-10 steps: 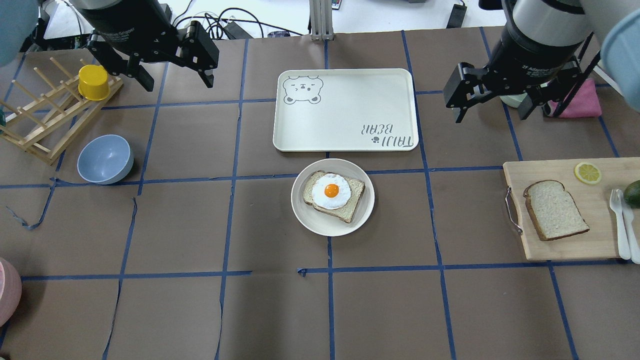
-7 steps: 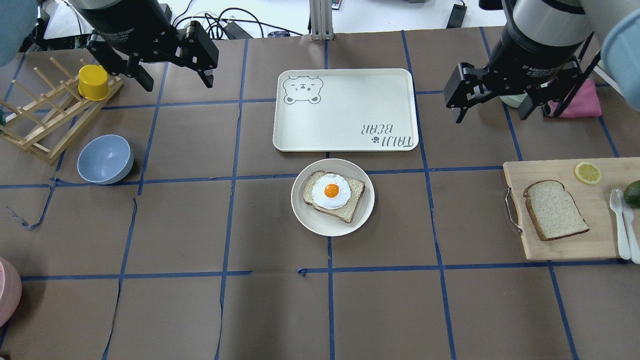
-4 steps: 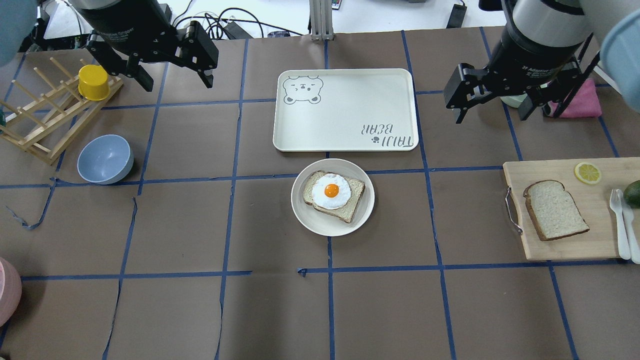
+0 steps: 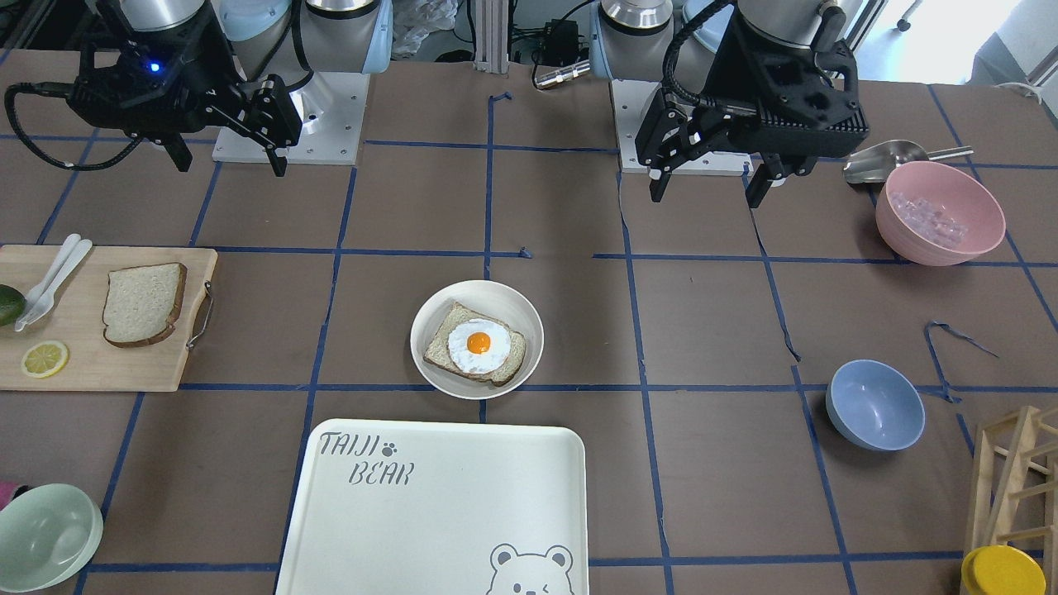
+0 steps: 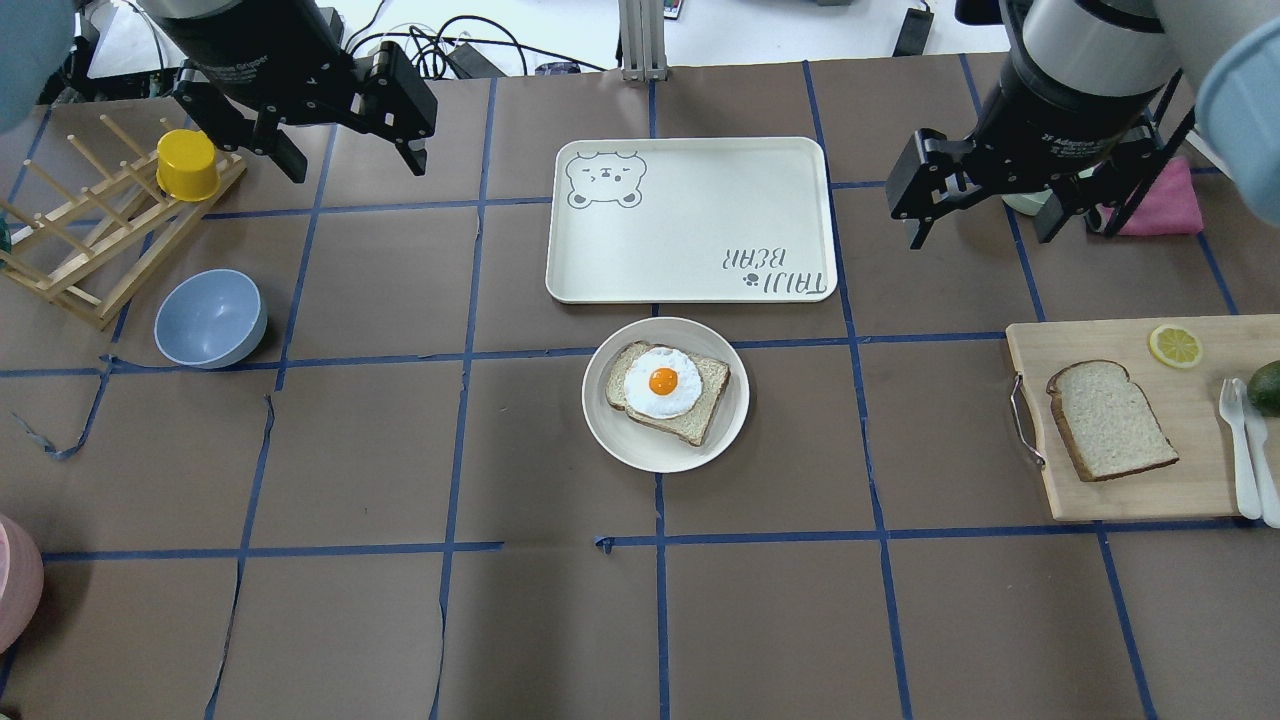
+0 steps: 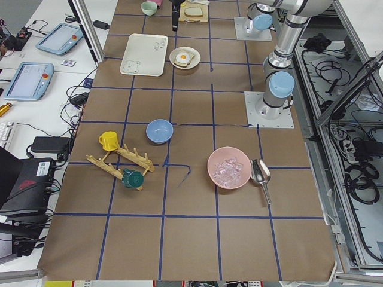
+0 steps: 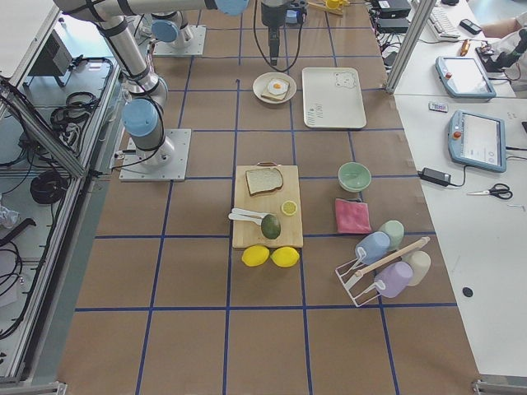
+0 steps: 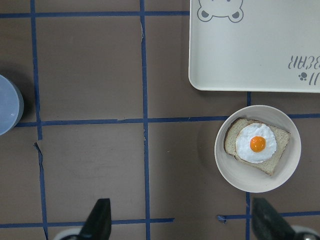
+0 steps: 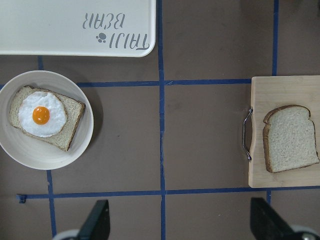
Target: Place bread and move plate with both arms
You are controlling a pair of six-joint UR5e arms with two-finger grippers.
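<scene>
The plain bread slice (image 5: pixel 1110 420) lies flat on a wooden cutting board (image 5: pixel 1190 490) at the right; it also shows in the right wrist view (image 9: pixel 291 138) and the front view (image 4: pixel 143 303). The round cream plate (image 5: pixel 615 445) sits mid-table and holds a slice with a fried egg (image 5: pixel 662 382). It also shows in the left wrist view (image 8: pixel 250 184). My left gripper (image 5: pixel 355 162) hangs open and empty high over the far left. My right gripper (image 5: pixel 980 232) hangs open and empty above the far right, beyond the board.
The "TAIJI BEAR" tray (image 5: pixel 690 180) lies just beyond the plate. A blue bowl (image 5: pixel 210 318), a wooden rack (image 5: pixel 90 250) and a yellow cup (image 5: pixel 187 165) are at the left. A lemon slice (image 5: pixel 1174 345), cutlery (image 5: pixel 1240 440) and an avocado (image 5: pixel 1266 386) share the board. A pink bowl (image 4: pixel 938 211) stands near my left arm.
The right arm has shifted only very slightly. The left arm, bread and plate have not moved.
</scene>
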